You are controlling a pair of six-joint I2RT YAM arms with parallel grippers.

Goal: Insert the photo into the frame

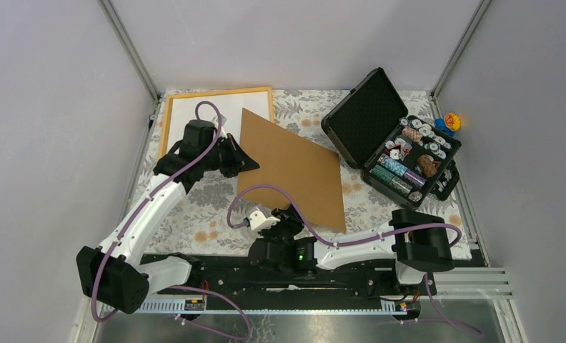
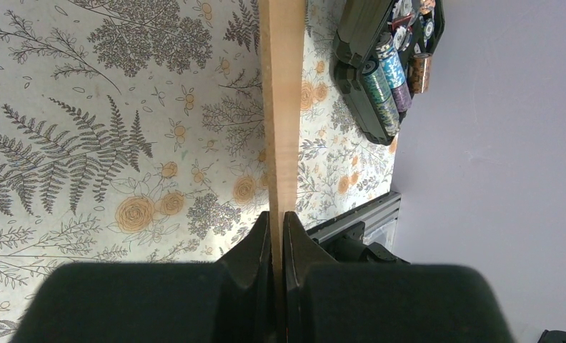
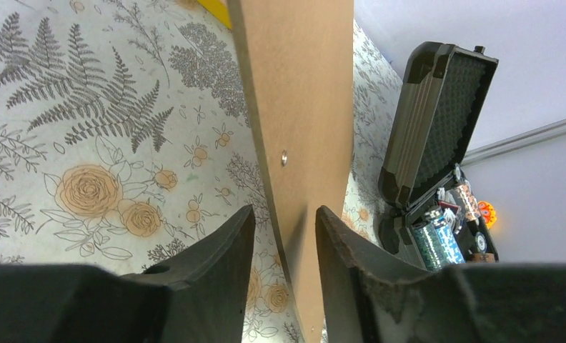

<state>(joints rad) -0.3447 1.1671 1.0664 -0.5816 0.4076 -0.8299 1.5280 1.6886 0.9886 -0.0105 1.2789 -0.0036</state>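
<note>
- Now, your left gripper (image 2: 277,218) is clenched on the thin left edge of the backing board (image 1: 291,168). That pinch alone seems to carry the panel.
- Your right gripper (image 3: 284,214) stands released at the board's near edge. Its fingers (image 3: 230,236) are spread either side of the panel, and I judge that neither is pressing.
- With one edge as the only hold, the board can pivot or slide out of the pinch if you swing it fast. If you close the right side askew, you twist it.
- The frame (image 1: 219,91) lies flat, opening upward, partly under the board's far-left corner and reaching left beyond it.
- Its long axis, I judge, runs left to right across the table, and the board sits skewed to it. Your left arm hides the frame's near rail.
- The photo (image 1: 194,114) seems to lie inside the frame as a plain white sheet. Its print side does not show, so I cannot confirm this.
- A low board corner may catch a rail or scrape that sheet out of its seat.
- The black case (image 1: 391,143) stands open just right of the board, so a wide swing may clip it.
</note>
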